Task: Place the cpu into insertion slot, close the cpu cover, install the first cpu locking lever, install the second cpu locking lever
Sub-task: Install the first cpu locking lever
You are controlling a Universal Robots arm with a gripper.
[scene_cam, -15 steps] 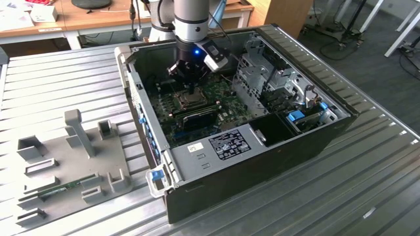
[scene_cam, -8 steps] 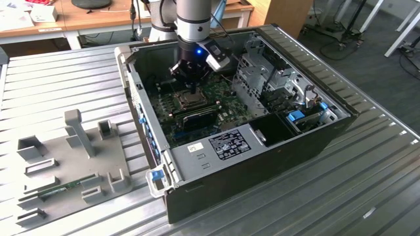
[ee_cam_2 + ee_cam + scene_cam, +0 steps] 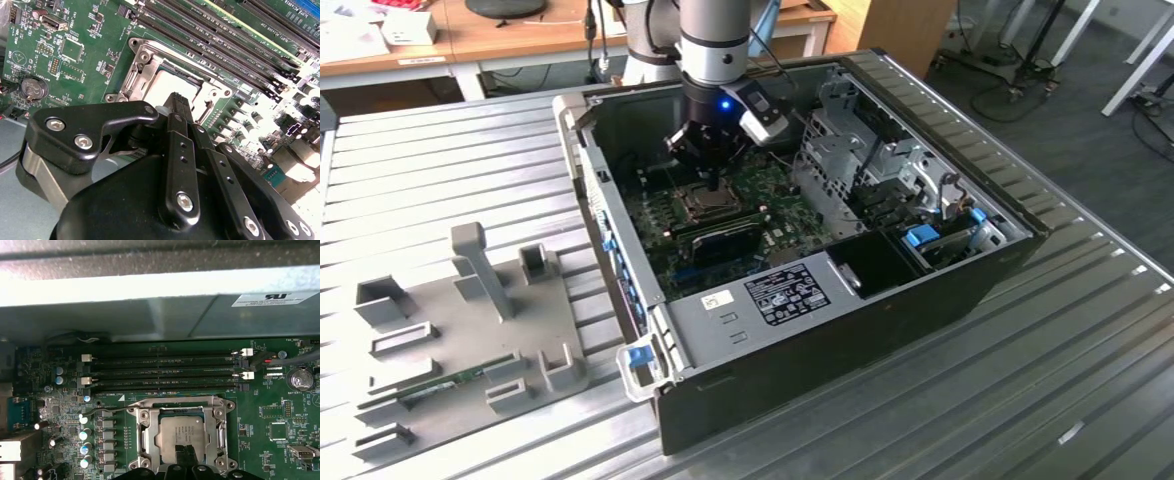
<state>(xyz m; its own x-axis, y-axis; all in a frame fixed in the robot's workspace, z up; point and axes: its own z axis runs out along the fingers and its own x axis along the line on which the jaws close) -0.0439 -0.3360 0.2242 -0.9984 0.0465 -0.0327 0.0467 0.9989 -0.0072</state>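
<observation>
The gripper [image 3: 177, 101] is pressing its fingers together, carrying nothing, tip sitting at the edge of the cpu [image 3: 181, 436]. A grey fixture plate [image 3: 454, 320] is lying at the exterior view's left; rightward, in the computer case [image 3: 854, 335], the cpu is resting flat, grey top up, in the insertion slot [image 3: 141, 416], edges paralleling the memory slots [image 3: 165, 374], cpu cover [image 3: 216, 437] closed around it.

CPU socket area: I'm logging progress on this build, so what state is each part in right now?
cpu: seated flat in the insertion slot.
cpu cover: appears lowered, framing the cpu.
locking lever: lying low beside the slot; latched or not, cannot tell.
end effector: shut, tip down over the cpu's edge.
computer case: open, side panel off.
</observation>
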